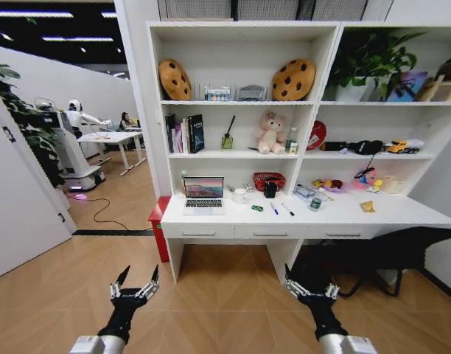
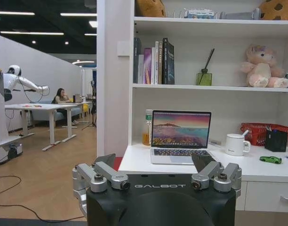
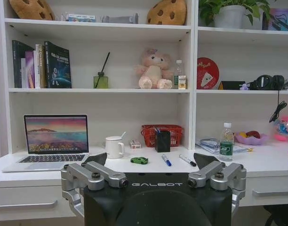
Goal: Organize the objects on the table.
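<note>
Silver laptop (image 1: 204, 195) open on desk (image 1: 402, 215)

White table (image 1: 402, 214), silver laptop (image 1: 204, 196) with sunset-pink screen, blue pen (image 3: 166, 160), green toy car (image 3: 139, 160), red basket (image 3: 162, 134)

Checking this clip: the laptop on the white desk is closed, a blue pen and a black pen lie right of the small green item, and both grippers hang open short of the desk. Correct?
Not quite. The laptop is open, screen lit, as the left wrist view shows. Otherwise right: the blue pen and black pen lie right of the green item on the desk, and the left gripper and right gripper hang open short of it.
</note>
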You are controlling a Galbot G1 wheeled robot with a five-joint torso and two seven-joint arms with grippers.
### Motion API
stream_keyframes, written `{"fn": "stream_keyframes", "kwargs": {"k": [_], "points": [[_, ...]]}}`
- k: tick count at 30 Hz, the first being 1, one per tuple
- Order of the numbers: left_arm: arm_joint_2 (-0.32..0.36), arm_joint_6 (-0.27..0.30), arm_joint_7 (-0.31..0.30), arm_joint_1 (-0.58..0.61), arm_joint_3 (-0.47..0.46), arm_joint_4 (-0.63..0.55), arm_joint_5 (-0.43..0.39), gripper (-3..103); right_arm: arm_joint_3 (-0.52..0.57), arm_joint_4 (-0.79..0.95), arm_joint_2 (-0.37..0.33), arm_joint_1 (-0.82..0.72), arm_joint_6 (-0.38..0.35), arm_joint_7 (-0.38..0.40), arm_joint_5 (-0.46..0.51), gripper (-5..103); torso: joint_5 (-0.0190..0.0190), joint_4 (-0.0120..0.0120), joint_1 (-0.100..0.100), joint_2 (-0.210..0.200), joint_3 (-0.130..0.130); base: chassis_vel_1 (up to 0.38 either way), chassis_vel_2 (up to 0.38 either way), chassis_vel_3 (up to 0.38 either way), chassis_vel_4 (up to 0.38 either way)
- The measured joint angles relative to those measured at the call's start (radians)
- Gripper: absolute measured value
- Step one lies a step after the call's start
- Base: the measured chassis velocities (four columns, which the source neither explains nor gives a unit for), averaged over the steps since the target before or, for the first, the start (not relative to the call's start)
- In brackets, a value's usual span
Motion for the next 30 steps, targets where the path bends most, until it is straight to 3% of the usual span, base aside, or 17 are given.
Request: {"fn": "stream_keyframes", "kwargs": {"k": [18,23,30], "points": [[0.007,-0.016,0.007,-0.001,0.006,0.004,0.044,92,-0.013,0.0,-0.001,-0.003,0.005,-0.013,-0.004,100,0.0,0.0,0.0,0.0,0.0,0.0,0.0,0.0,0.0],[0.008,-0.021,0.008,0.0,0.006,0.011,0.055,92,-0.007,-0.012,-0.006,-0.002,0.053,-0.034,0.005,100,0.0001,0.0,0.0,0.0,0.0,0.0,0.0,0.0,0.0],[-0.001,-0.028,0.009,0.005,0.014,0.017,0.072,92,-0.008,-0.016,-0.006,0.001,0.057,-0.035,0.006,100,0.0001,0.0,0.0,0.0,0.0,-0.037,0.035,0.032,-0.043]]}}
